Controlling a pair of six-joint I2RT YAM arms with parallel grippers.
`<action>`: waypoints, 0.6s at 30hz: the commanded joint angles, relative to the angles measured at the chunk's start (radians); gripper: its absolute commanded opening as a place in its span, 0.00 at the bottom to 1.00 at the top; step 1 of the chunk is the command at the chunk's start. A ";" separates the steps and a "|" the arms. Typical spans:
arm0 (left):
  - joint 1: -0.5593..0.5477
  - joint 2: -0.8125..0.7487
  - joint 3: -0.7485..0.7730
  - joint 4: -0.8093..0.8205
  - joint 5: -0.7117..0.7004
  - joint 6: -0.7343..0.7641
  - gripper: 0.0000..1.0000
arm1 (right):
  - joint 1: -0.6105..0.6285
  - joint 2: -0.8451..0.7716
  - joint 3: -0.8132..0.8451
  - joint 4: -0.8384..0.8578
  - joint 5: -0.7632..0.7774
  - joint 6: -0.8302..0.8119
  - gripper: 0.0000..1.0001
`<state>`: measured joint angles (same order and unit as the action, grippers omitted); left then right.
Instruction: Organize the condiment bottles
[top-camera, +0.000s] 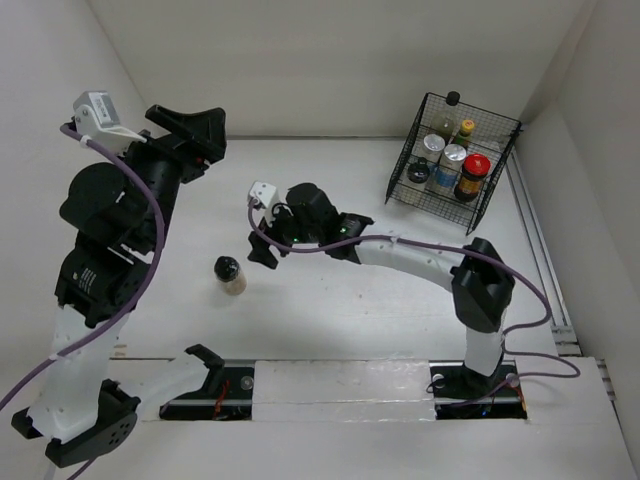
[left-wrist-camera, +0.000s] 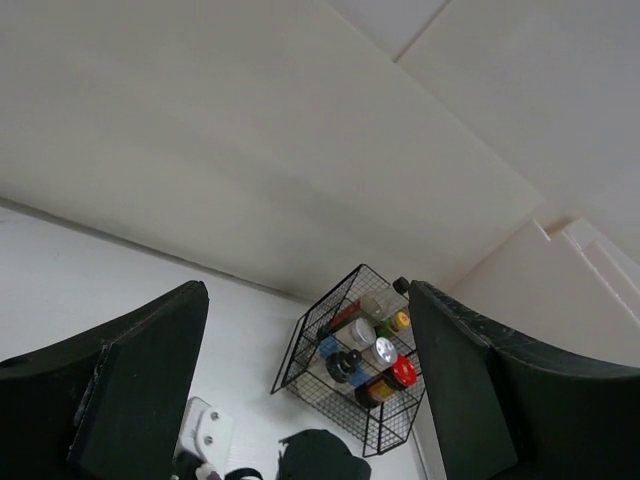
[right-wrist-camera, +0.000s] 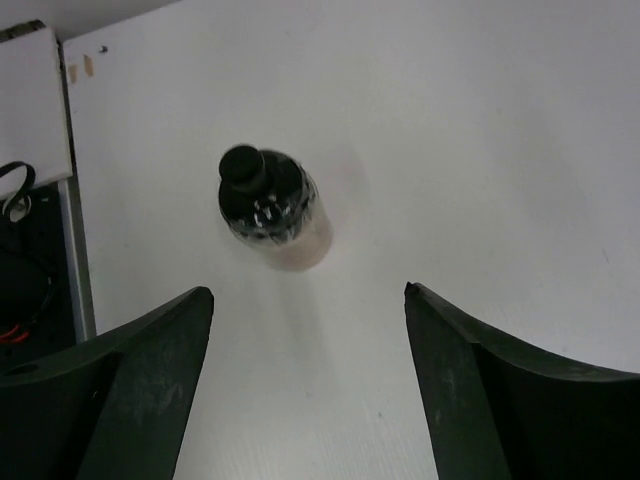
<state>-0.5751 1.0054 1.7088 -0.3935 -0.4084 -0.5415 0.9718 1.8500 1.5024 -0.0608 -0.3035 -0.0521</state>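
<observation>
Right gripper (right-wrist-camera: 307, 292) fingers fill the bottom of its wrist view: spread wide, nothing between them. The loose black-capped beige jar (right-wrist-camera: 270, 212) stands upright on the table (right-wrist-camera: 480, 150). It is ahead of the fingertips and clear of them, offset toward the finger on the view's left (so not centred in the opening yet). We read this as the approach before the pick.

Handling, our guess: small rigid jar, light, smooth wall. It won't give, and it could slip or tip if one finger lands first. We'd close across the body just below the cap, one finger each side at equal height. The cap looks narrower and knobbed, so poor purchase there.

Left gripper (left-wrist-camera: 307, 290): also spread wide and empty, held high, pointing at the back wall (left-wrist-camera: 250, 150). The black wire basket (left-wrist-camera: 310, 345) sits ahead of it and below, well apart.

From the right gripper the basket is behind, opposite the jar. We count six in it:
- tall dark bottle (top-camera: 447, 118)
- yellow-capped bottle (top-camera: 465, 131)
- silver-lidded jar (top-camera: 433, 144)
- second silver-lidded jar (top-camera: 454, 156)
- red-lidded jar (top-camera: 474, 165)
- second black-capped jar (top-camera: 418, 172)

One jar left out, so the task looks nearly done. Free space in the basket looks tight, and we can't tell which slot is open.
</observation>
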 joint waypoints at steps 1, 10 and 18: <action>0.001 -0.011 -0.037 -0.019 0.002 -0.011 0.77 | 0.037 0.055 0.137 0.087 -0.055 -0.022 0.83; 0.001 -0.030 -0.048 -0.065 0.022 0.011 0.77 | 0.096 0.305 0.392 0.044 -0.066 -0.032 0.75; 0.001 -0.060 -0.090 -0.084 0.022 0.029 0.79 | 0.105 0.403 0.472 0.024 -0.043 -0.023 0.58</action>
<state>-0.5751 0.9699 1.6238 -0.4904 -0.3927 -0.5312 1.0740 2.2547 1.9125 -0.0559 -0.3481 -0.0776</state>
